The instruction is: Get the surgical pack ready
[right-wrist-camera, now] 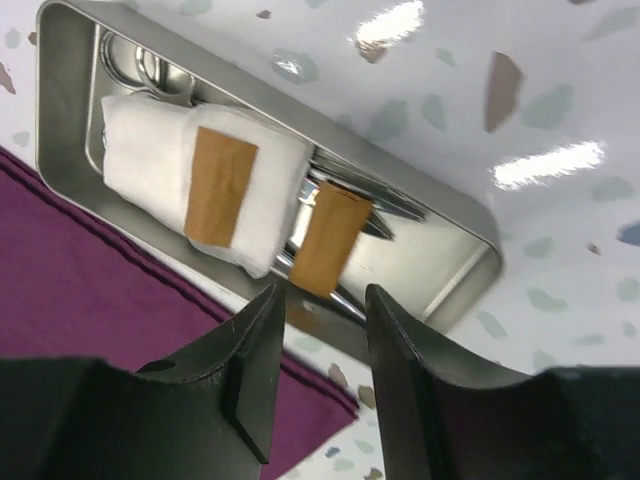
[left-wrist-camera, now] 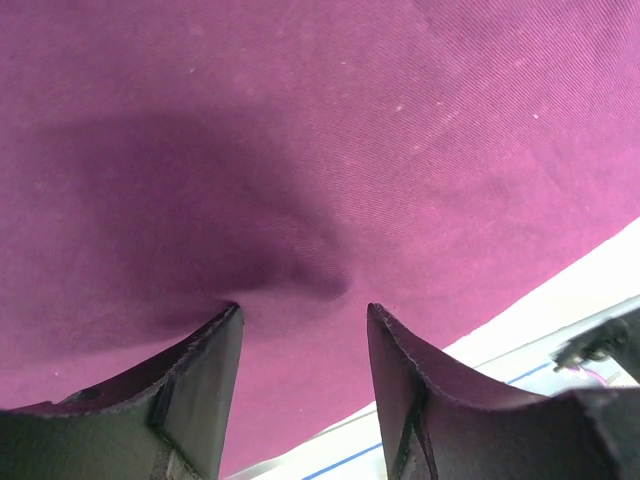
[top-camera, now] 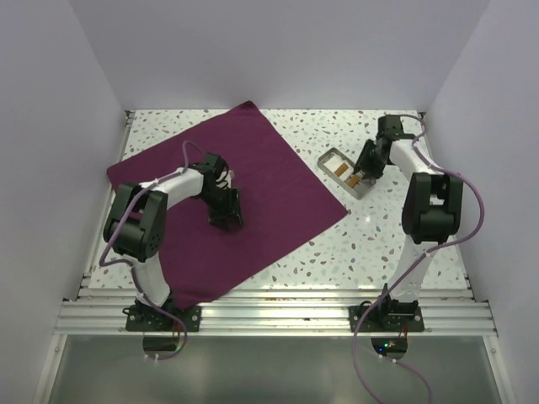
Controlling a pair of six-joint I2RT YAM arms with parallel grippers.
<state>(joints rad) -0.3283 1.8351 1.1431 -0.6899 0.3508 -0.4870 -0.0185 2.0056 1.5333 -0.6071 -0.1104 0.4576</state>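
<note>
Maroon surgical pack [top-camera: 278,185] is lying flat directly under the left tool [top-camera: 226,219], whose jaws are standing apart, gripping nothing. Right tool [top-camera: 359,178] is hovering part-open and empty over the tray [top-camera: 328,157], just off the pack's right corner.

White walls [top-camera: 278,50], speckled terrazzo tabletop [top-camera: 379,244]

Surgical pack [top-camera: 278,189]: woven cloth, matt, fine ribbed weave, flecks of lint.
Desk [top-camera: 370,244]: speckled terrazzo-look top, smooth and glossy, throws back the lamps.
Tray [right-wrist-camera: 455,265]: grey metal, smooth, satin sheen.
Gauze pad [right-wrist-camera: 150,150]: white fibrous cloth, soft, matt.
Tan strips [right-wrist-camera: 220,185]: matt, perhaps paper tape.
Instruments [right-wrist-camera: 140,65]: bright polished metal.
Left claw [left-wrist-camera: 303,310], right claw [right-wrist-camera: 322,295]: black, matt, rough-edged.
Frame rails [top-camera: 278,316]: silvery ribbed metal.
</note>
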